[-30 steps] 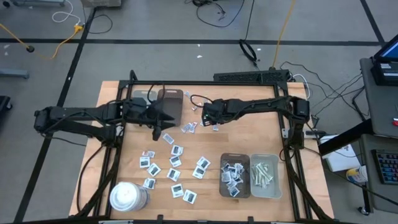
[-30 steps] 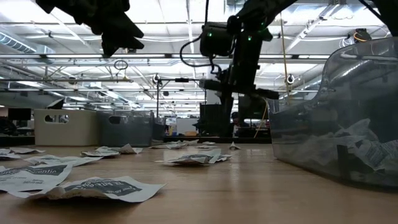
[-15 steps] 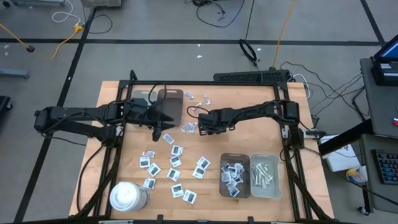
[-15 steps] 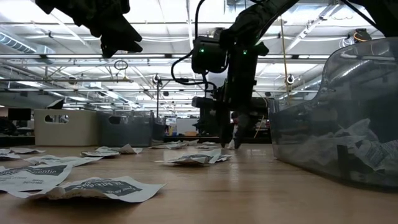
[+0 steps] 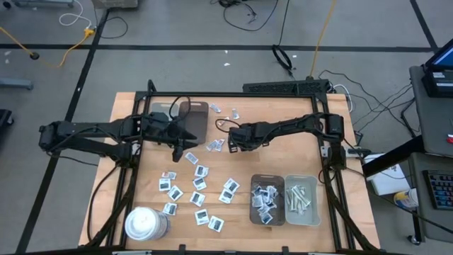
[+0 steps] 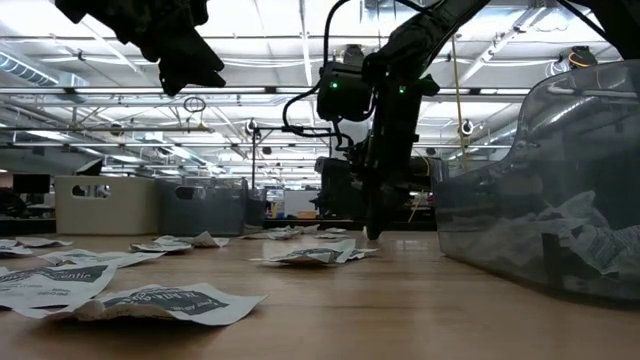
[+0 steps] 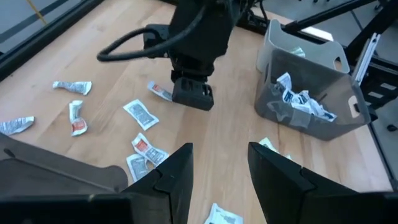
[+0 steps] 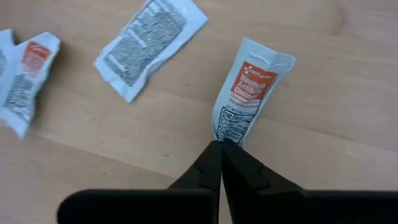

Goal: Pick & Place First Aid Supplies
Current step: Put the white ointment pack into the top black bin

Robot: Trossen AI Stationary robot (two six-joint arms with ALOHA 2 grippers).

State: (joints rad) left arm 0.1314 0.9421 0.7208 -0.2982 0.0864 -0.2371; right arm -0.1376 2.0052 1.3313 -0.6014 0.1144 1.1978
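Left of the grey tray (image 5: 267, 198), the left gripper (image 7: 217, 168) hangs above scattered packets (image 5: 198, 185), fingers apart and empty. Farther right yet still up-table of that tray, the right gripper (image 8: 221, 149) is pinched together on the near end of an ointment packet (image 8: 249, 87) lying on the wood. Lift straight and slowly, since the grip looks like a thin edge hold.

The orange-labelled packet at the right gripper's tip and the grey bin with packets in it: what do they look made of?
The orange-labelled packet looks like thin coated paper or foil laminate, matte white with print: it has a flat crimped end and slight creases. The right gripper has its fingers shut at the packet's edge. The grey bin looks like translucent smoky plastic, smooth and semi-gloss: the packets inside show through its wall.
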